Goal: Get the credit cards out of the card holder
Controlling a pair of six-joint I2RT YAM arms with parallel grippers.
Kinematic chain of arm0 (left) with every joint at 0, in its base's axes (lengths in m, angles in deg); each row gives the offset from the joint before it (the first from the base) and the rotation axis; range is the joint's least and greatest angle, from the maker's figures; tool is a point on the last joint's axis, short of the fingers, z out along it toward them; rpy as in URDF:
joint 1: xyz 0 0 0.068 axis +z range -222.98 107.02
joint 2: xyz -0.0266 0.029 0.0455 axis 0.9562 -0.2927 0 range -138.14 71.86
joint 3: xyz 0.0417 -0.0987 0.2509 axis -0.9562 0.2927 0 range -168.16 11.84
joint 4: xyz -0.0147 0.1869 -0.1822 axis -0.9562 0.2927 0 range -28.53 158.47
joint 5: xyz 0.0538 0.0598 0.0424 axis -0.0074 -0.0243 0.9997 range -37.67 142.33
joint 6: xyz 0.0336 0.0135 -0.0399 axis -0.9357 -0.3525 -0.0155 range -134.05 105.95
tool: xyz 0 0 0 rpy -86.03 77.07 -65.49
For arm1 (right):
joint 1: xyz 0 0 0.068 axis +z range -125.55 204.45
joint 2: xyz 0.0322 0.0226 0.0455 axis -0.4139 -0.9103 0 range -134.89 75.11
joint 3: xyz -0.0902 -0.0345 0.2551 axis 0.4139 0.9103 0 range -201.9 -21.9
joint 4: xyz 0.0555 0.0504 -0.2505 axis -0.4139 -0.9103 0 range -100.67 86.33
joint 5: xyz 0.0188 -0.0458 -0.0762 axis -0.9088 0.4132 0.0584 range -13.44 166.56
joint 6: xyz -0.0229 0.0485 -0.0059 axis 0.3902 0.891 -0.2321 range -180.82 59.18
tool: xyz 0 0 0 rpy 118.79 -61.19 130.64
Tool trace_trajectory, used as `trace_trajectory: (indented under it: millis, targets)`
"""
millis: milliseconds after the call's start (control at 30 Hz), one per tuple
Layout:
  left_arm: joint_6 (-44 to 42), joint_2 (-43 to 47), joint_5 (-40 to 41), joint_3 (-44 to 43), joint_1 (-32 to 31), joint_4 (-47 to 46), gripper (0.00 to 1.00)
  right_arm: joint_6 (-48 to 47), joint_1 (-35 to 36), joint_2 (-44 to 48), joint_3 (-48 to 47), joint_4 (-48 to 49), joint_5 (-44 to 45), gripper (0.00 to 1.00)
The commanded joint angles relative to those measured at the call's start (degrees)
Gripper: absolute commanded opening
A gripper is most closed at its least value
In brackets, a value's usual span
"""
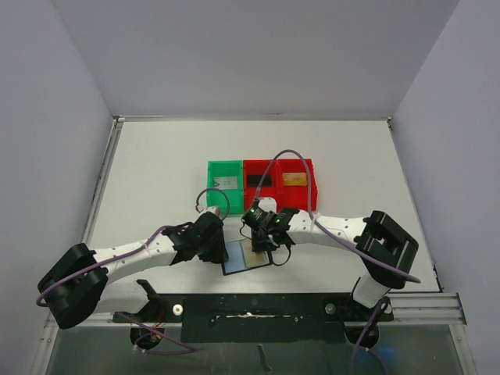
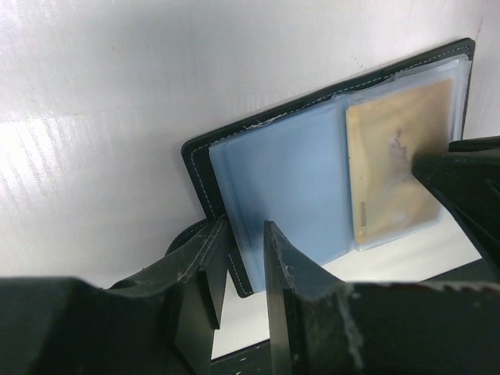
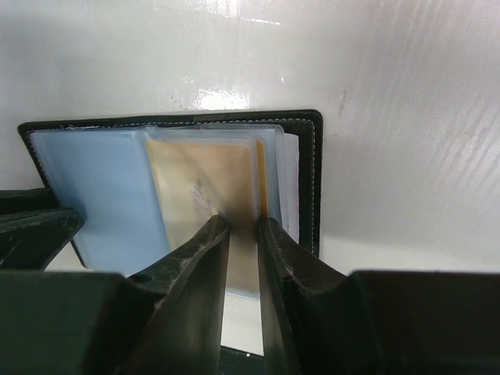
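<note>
Currently: left gripper [image 2: 246, 232] jaws pinched on the left edge of the card holder [image 2: 273, 183], which lies open and flat on the table [image 1: 156, 164] near the arm bases. Gold card [image 3: 205, 187] sits in the right pocket. Right gripper [image 3: 240, 226] jaws narrowed astride the right edge of the card's clear page; cannot tell if they grip. Advice: confirm the pinch, then turn the page.

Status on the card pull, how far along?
Done: three cards lie in the green bin and red bins. In hand: left gripper clamps the card holder's edge, right gripper pinches the edge of a gold card's clear pocket page. Left: draw that card out.
</note>
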Motion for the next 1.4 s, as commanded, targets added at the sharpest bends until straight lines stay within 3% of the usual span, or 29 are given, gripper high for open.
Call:
trace_trajectory:
  millis: [0, 567, 833, 1000, 1167, 1367]
  targets:
    - [-0.3, -1.2, -3.1, 0.1, -0.5, -2.7, 0.24, 1.6, 0.9, 4.6, -1.0, 1.7, 1.7, 0.21]
    - [-0.8, -2.7, -5.1, -0.3, -0.5, -4.4, 0.23, 2.0, 0.5, 7.9, 1.4, 6.8, -2.1, 0.25]
    - [-0.9, -1.9, -4.3, -0.8, -0.5, -3.4, 0.24, 1.8, 0.3, 8.7, 1.2, 8.1, -3.4, 0.33]
    - [0.1, 0.4, -1.9, -1.2, -0.5, -1.2, 0.28, 0.3, -0.7, 10.0, 3.8, 16.7, -10.7, 0.42]
    - [2.4, 4.1, 1.1, -0.9, -0.5, 1.3, 0.32, 0.6, -3.0, 10.5, 7.9, 26.8, -19.9, 0.45]
    - [5.5, 10.7, 5.5, 0.7, -0.4, 5.5, 0.36, 1.7, -4.5, 14.6, 11.4, 29.4, -19.5, 0.46]
